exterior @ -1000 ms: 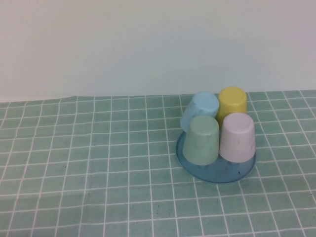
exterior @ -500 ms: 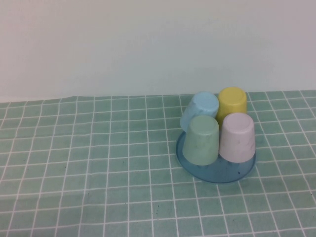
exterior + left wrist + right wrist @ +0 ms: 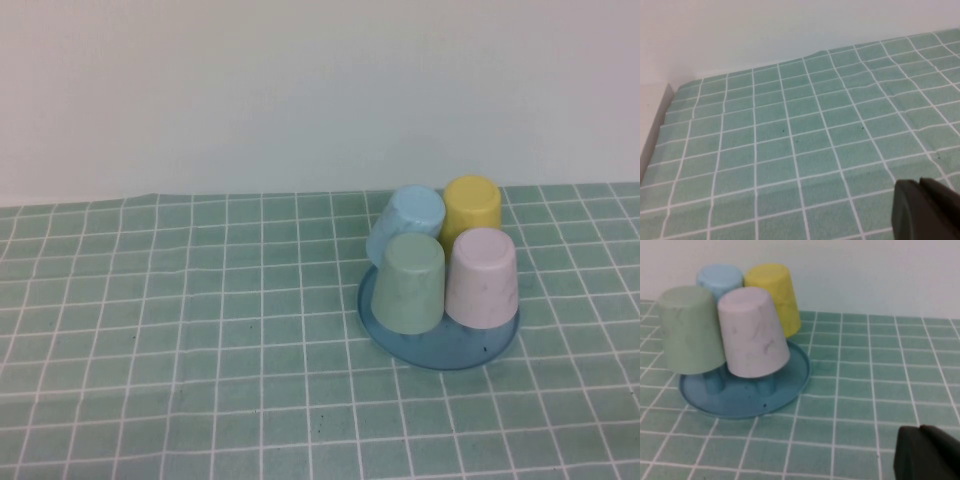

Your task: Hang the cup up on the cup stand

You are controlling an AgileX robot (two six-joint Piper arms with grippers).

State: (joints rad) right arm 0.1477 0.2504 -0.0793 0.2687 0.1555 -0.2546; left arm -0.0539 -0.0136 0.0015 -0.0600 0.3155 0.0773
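The pale pink cup (image 3: 482, 277) sits upside down over a peg at the front right of the round blue cup stand (image 3: 440, 347). It also shows in the right wrist view (image 3: 754, 333), standing on the stand (image 3: 745, 401). The pegs' caps are hidden under the cups. Neither arm shows in the high view. My right gripper (image 3: 919, 430) is shut and empty, well above the cloth, well apart from the stand. My left gripper (image 3: 920, 184) is shut and empty over bare cloth, with no cup in its view.
A light green cup (image 3: 409, 283), a yellow cup (image 3: 471, 208) and a light blue cup (image 3: 407, 222) also hang upside down on the stand. A green checked cloth (image 3: 180, 330) covers the table, and a white wall stands behind.
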